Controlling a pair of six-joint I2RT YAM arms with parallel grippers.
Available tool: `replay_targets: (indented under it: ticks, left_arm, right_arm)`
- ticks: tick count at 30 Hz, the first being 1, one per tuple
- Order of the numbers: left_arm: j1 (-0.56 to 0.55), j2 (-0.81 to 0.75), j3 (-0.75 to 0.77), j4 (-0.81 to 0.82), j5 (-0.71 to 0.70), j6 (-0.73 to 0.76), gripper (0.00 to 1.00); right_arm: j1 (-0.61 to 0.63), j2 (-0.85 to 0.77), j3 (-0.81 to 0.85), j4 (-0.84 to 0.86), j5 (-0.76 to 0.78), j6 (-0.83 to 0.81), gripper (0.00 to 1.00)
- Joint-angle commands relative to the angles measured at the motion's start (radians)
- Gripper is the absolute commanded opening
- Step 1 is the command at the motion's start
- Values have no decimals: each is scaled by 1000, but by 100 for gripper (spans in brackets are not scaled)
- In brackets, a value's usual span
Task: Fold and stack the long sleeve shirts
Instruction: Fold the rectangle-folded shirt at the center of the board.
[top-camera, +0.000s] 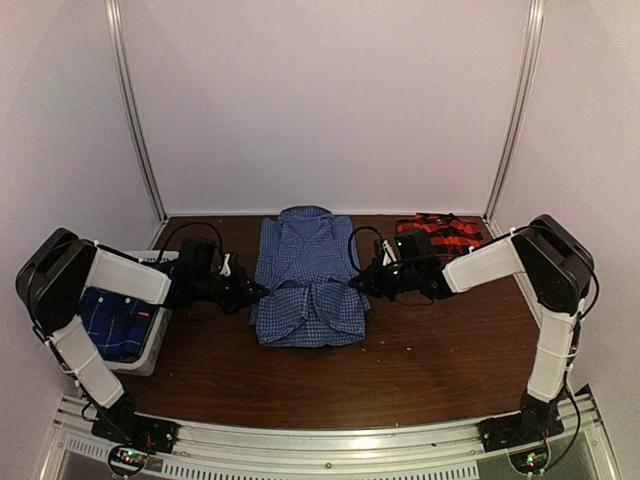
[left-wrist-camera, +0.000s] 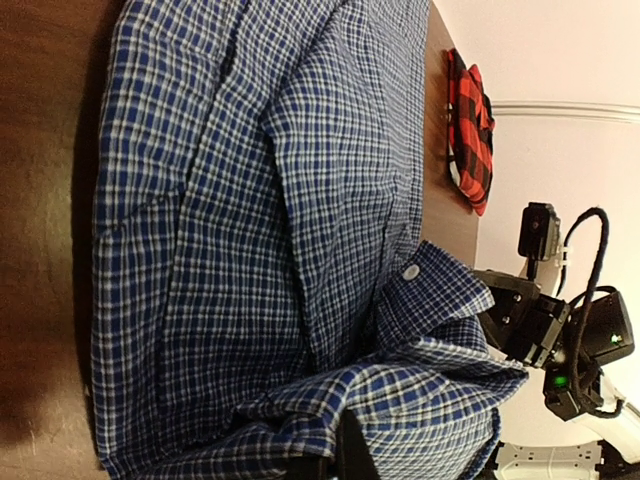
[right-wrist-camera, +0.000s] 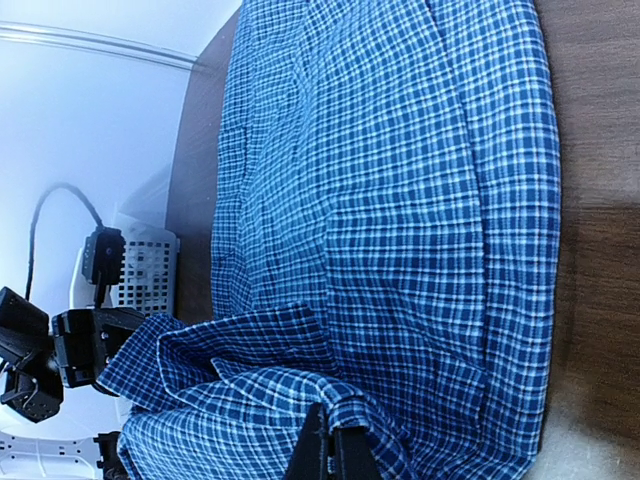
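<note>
Blue-and-white shirt: lies flat on the brown table, partly folded, with two flaps of cloth side by side over its near half.
Long axis: runs from the arms' side to the far side, and the collar points away from the arms.
Left gripper: at the shirt's left edge, fingers clenched on a fold of its cloth.
Right gripper: at the shirt's right edge, directly opposite, fingers likewise pinched shut on the checked cloth.
Red-and-black shirt: folded, to the right of the blue-and-white shirt and level with its collar end, well apart from it.
Dark blue plaid shirt: left of the blue-and-white shirt, inside a white basket.
Overhead only: the whole outline of the shirt, both arms, and what the basket holds.
Left wrist only: a white button on a cuff that stands up off the shirt, with cloth bunched round the fingers.
Right wrist only: the basket's perforated wall beyond the shirt, and a lifted cuff corner close to the left gripper.
</note>
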Motion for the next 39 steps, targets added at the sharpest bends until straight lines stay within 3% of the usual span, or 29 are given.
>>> replay_targets:
  ticks: [1,4,8,12,20,24,30,39]
  left_arm:
    - [12,43,69,16,-53,34,0]
    - [15,57,83,-3,-71,49,0]
    - [18,50,116,-66,-96,93,2]
    - [31,14,113,-107,-133,124,31]
    - [52,-44,158,-191,-134,243,61]
    - [52,-50,173,-240,-124,292,59]
    - [13,-44,175,-200,-53,292,48]
    - [-81,154,335,-196,-4,318,42]
  right_arm:
    - [-25,35,30,6,25,-11,0]
    - [-37,46,38,7,25,-9,6]
    - [-43,31,54,-11,27,-34,25]
    - [-44,1,91,-86,51,-94,42]
    - [-44,-57,101,-194,75,-170,50]
    - [-42,-94,71,-232,96,-204,48]
    - [-16,-137,46,-253,130,-255,34]
    - [75,-10,197,-294,130,-321,31]
